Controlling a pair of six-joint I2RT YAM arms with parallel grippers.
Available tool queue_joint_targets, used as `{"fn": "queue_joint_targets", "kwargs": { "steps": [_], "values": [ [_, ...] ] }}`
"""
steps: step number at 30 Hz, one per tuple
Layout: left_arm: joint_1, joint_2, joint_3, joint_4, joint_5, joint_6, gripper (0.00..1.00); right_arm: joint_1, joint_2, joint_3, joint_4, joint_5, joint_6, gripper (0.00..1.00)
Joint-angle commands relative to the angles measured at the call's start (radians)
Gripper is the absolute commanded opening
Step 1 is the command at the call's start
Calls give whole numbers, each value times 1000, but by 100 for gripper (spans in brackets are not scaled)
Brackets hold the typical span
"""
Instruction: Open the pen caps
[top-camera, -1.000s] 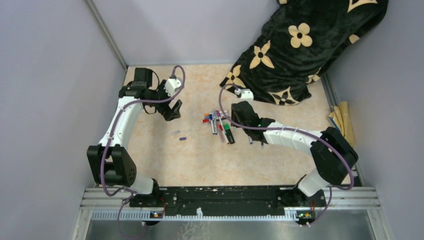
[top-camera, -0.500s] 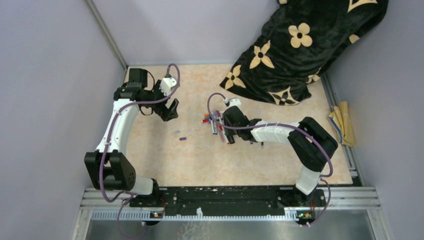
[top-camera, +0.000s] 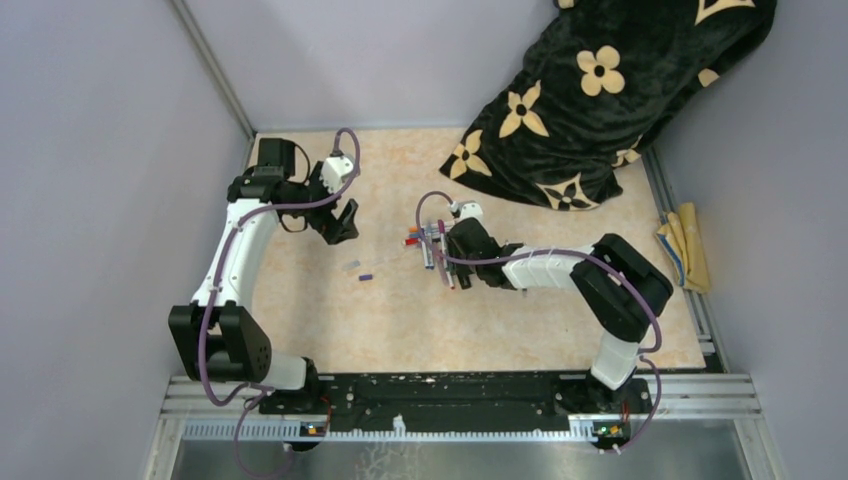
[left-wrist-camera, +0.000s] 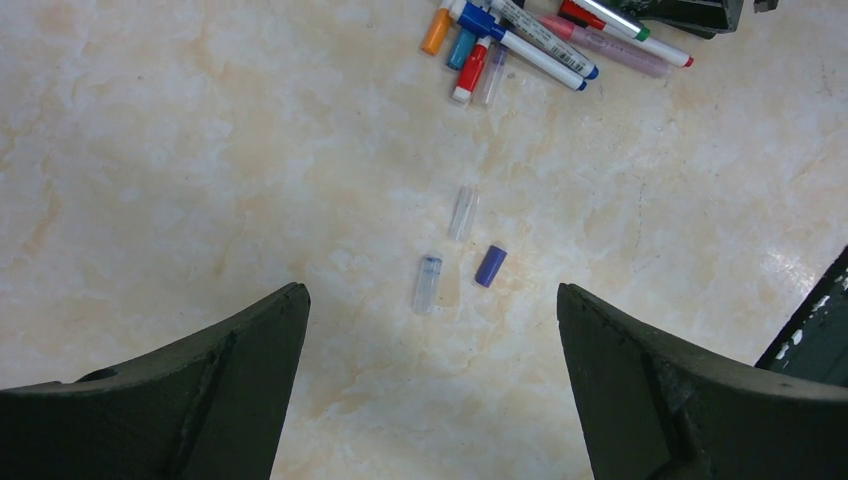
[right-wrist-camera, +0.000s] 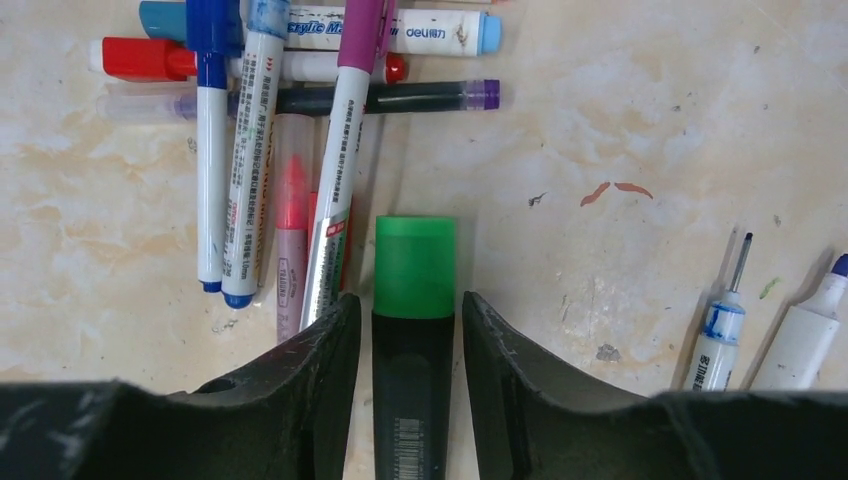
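Note:
Several pens (top-camera: 432, 245) lie heaped mid-table. My right gripper (right-wrist-camera: 408, 298) is low over the thick black marker (right-wrist-camera: 412, 390) with the green cap (right-wrist-camera: 414, 265). Its jaws are open, one each side of the barrel just behind the cap, with a thin gap on both sides. White-barrelled pens (right-wrist-camera: 240, 160) lie just left of it, and two uncapped pens (right-wrist-camera: 725, 310) lie to the right. My left gripper (left-wrist-camera: 430, 290) hovers wide open and holds nothing. Below it lie a loose purple cap (left-wrist-camera: 490, 265) and two clear caps (left-wrist-camera: 427, 284).
A black blanket with cream flowers (top-camera: 600, 90) covers the back right corner. Yellow strips (top-camera: 685, 245) lie along the right rail. Grey walls close in the left, back and right sides. Small red ink marks (right-wrist-camera: 612, 190) stain the table beside the pens.
My right arm has dropped onto the pen heap, so its jaws now straddle the green-capped marker. The left arm shifted slightly and stays open.

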Motion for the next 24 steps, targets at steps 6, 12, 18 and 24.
{"fn": "queue_joint_targets", "kwargs": {
  "steps": [6,12,18,24],
  "values": [
    [5,2,20,-32,126,18,99,9,-86,-75,-25,-5,24,22],
    [-1,-6,-9,-87,226,138,97,-5,-195,-49,-60,-76,-23,0],
    [-25,-110,-127,-124,364,431,98,-82,-279,3,-94,-408,-34,0],
    [-156,-277,-256,-57,274,715,99,-89,-245,152,-141,-769,-29,0]
  ]
}}
